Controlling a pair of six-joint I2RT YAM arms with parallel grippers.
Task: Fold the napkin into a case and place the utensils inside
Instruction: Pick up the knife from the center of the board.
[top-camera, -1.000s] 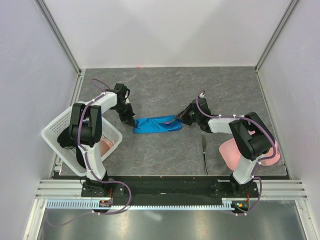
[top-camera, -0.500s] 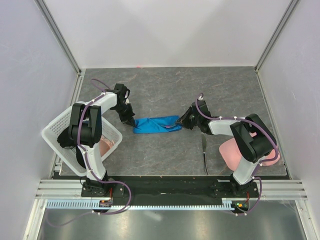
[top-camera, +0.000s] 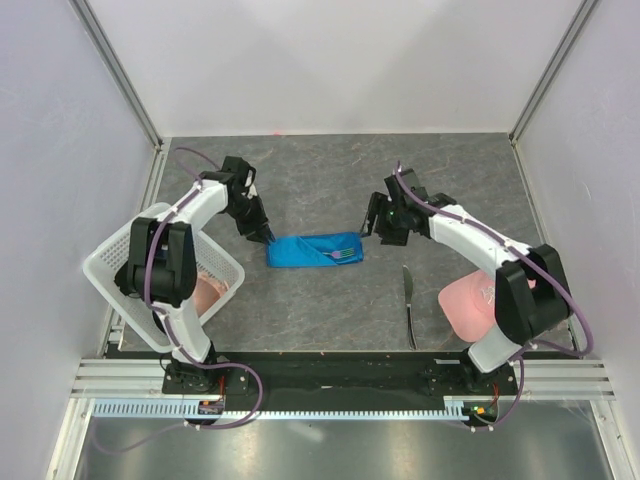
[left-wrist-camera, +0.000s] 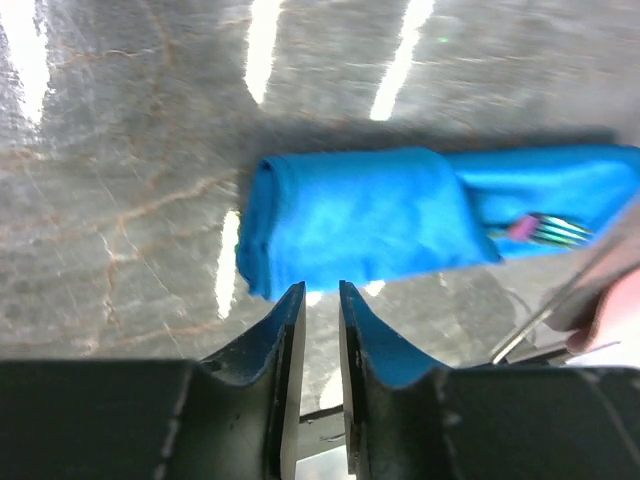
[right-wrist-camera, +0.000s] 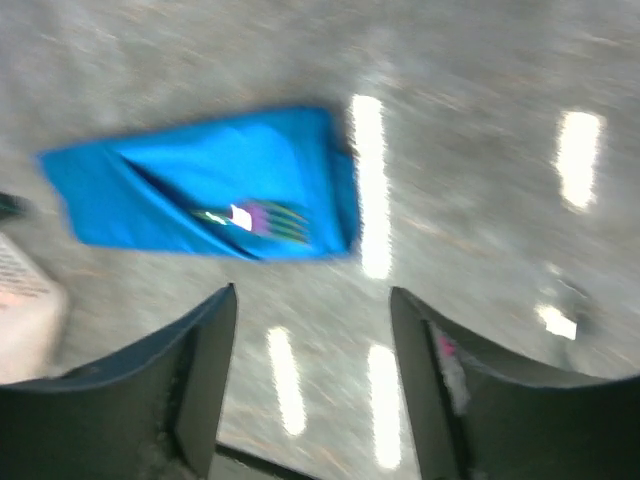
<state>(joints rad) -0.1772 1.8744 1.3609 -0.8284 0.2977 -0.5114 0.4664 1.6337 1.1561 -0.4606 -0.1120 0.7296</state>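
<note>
The bright blue napkin lies folded as a narrow flat case (top-camera: 312, 250) in the middle of the table. The fork's tines (top-camera: 346, 254) lie bare on its right part; its handle is hidden inside. The knife (top-camera: 408, 303) lies bare on the table to the right, near the front. My left gripper (top-camera: 268, 238) hovers at the case's left end, its jaws slightly apart and empty (left-wrist-camera: 320, 292), the case (left-wrist-camera: 370, 218) just beyond them. My right gripper (top-camera: 367, 228) stands wide open (right-wrist-camera: 312, 300) off the case's right end, with the case (right-wrist-camera: 190, 185) and the fork (right-wrist-camera: 262, 217) ahead.
A white basket (top-camera: 112, 262) with a pale pink cloth (top-camera: 211, 293) in it stands at the left edge. Another pale pink cloth (top-camera: 472, 305) lies at the right front, beside the knife. White walls close in the table on three sides.
Both grippers have opened. The right one has let go of the fork, now in the case, and pulled back up and to the right. The left one has come off the case's left end.
</note>
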